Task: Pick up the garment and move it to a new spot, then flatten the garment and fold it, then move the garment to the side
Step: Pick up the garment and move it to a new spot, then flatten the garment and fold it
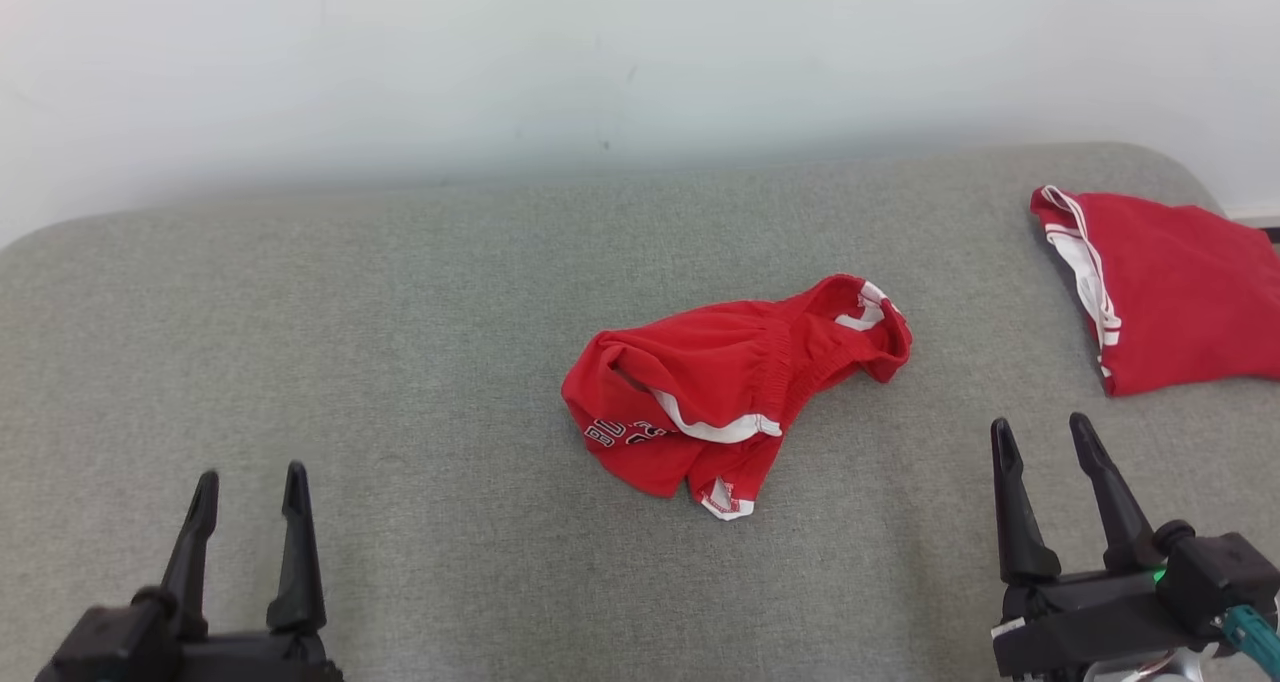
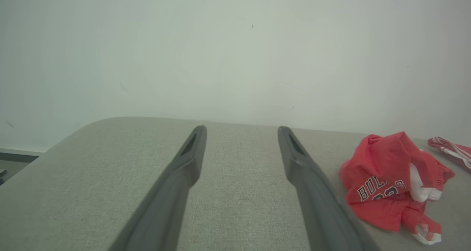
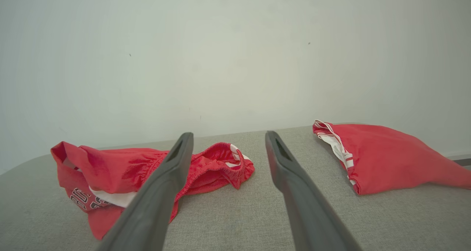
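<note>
I have the garment [image 1: 735,392] lying in a crumpled heap near the middle of the grey cushion [image 1: 350,362], farther out than both grippers and between them. It is thin, slightly shiny red cloth bunched into soft folds. A gathered elastic waistband curls open toward the right, white trim edges the hems, and outlined lettering shows on the lower left fold. The cushion is a flat pad of coarse woven fabric with rounded corners, set against a plain pale wall [image 1: 600,52].

My left gripper [image 1: 251,474] sits at the lower left. Its two long, dark, tapering fingers are spread wide with bare weave between them, well apart from the garment. From its wrist camera the heap lies off to the right of the fingers.

My right gripper [image 1: 1040,422] sits at the lower right, also spread and empty. Its fingers are matte, each with a narrow slot near the tip. In its wrist camera one finger crosses in front of the garment, but the head camera shows it clear of the cloth.

A second red piece [image 1: 1180,292] lies at the cushion's far right. It is smoother and flatter, with a white striped band along its left edge, and it does not touch the garment.
</note>
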Available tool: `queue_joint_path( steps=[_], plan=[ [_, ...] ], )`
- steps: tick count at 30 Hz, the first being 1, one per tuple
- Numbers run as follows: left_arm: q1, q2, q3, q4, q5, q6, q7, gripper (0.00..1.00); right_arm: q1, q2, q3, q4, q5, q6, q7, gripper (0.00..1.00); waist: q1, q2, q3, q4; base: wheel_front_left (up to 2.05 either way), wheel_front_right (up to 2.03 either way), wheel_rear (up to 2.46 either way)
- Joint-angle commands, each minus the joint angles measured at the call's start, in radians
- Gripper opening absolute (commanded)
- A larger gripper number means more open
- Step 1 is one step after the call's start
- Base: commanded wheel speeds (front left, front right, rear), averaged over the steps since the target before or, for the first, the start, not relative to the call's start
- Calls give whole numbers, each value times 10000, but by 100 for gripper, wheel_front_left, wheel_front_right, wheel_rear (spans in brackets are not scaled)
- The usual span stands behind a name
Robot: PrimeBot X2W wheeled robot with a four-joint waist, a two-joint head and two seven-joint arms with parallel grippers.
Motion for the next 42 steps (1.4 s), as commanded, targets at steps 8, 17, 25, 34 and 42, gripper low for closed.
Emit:
queue_joint_path(
  steps=[8, 17, 25, 34, 42],
  plan=[
    [753, -660, 690, -99, 406, -430, -4, 100, 392, -45, 139, 192, 222, -29, -45, 100, 1, 0, -194, 200, 0, 0, 0],
    [832, -972, 809, 175, 848, -749, -5, 100, 529, 113, 552, 475, 342, -29, -45, 100, 1, 0, -369, 212, 0, 0, 0],
    [853, -1049, 872, 270, 952, -859, -5, 100, 554, 124, 787, 624, 377, -27, -45, 100, 1, 0, -460, 198, 0, 0, 0],
    [829, -1080, 882, 328, 1083, -915, -5, 100, 545, 80, 787, 683, 404, -27, -45, 100, 1, 0, -473, 254, 0, 0, 0],
    [748, -1084, 725, 350, 1008, -830, -5, 100, 412, -21, 963, 711, 376, -29, -45, 100, 1, 0, -339, 373, 0, 0, 0]
  ],
)
